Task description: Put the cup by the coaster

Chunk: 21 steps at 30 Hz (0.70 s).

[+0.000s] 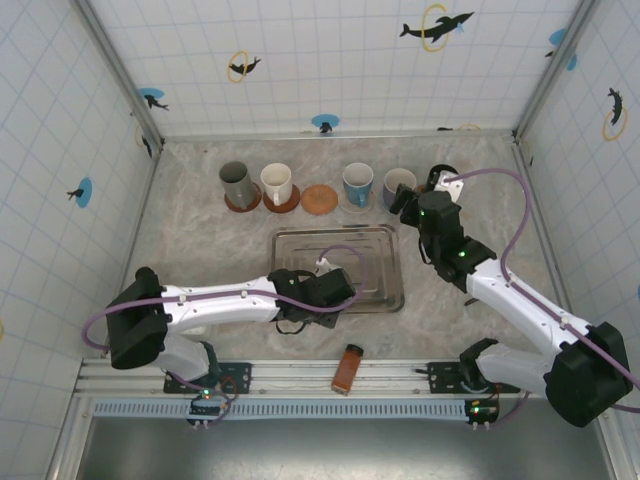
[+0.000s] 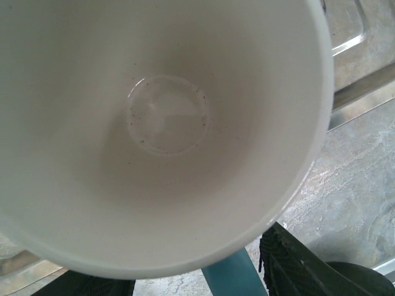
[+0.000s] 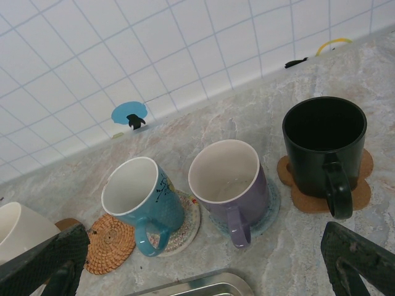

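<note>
Left gripper [image 1: 340,286] straddles teal-handled cup [image 2: 166,123] near tray [image 1: 398,270] front rim.

No lettering, number or brand name can be read anywhere; the only signs are picture decals on the tiled walls. On the back wall, a dark dolphin decal [image 1: 437,27] leaps through a yellow ring; a smaller ringed decal [image 1: 243,67] sits to its left, and a blue disc decal [image 1: 324,123] lies low near the bench. In the right wrist view, a blue disc sticker [image 3: 130,115] carries a small black animal figure, wordless. The teal mug [image 3: 141,200] bears a dark mark on its side, too small to read. The brown bottle [image 1: 347,369] at the near edge shows no legible label.
</note>
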Motion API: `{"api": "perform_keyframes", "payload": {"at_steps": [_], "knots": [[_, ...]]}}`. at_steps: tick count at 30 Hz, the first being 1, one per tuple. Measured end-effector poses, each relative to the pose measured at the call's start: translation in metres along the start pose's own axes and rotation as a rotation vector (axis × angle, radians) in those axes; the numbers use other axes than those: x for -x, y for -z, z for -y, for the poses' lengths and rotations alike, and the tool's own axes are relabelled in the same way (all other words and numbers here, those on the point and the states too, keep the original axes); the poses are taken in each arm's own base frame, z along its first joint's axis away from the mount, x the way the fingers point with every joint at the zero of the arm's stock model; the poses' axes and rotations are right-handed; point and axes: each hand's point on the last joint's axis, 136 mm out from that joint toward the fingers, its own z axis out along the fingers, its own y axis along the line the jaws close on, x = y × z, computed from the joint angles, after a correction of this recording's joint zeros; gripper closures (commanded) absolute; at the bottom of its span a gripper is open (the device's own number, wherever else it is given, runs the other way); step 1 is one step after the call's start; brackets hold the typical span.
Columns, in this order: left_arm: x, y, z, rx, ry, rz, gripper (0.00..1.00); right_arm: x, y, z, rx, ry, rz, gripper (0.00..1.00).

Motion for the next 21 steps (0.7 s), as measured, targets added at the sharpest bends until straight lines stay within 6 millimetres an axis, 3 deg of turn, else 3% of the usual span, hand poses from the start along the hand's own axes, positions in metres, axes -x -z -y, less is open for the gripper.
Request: {"api": "perform_keyframes", "payload": {"at_steps": [21], "knots": [[-0.006, -0.011, -0.011, 0.060, 0.000, -0.013, 0.52, -0.004, -0.003, 0.000, 0.001, 0.005, -0.013, 0.01]]}}
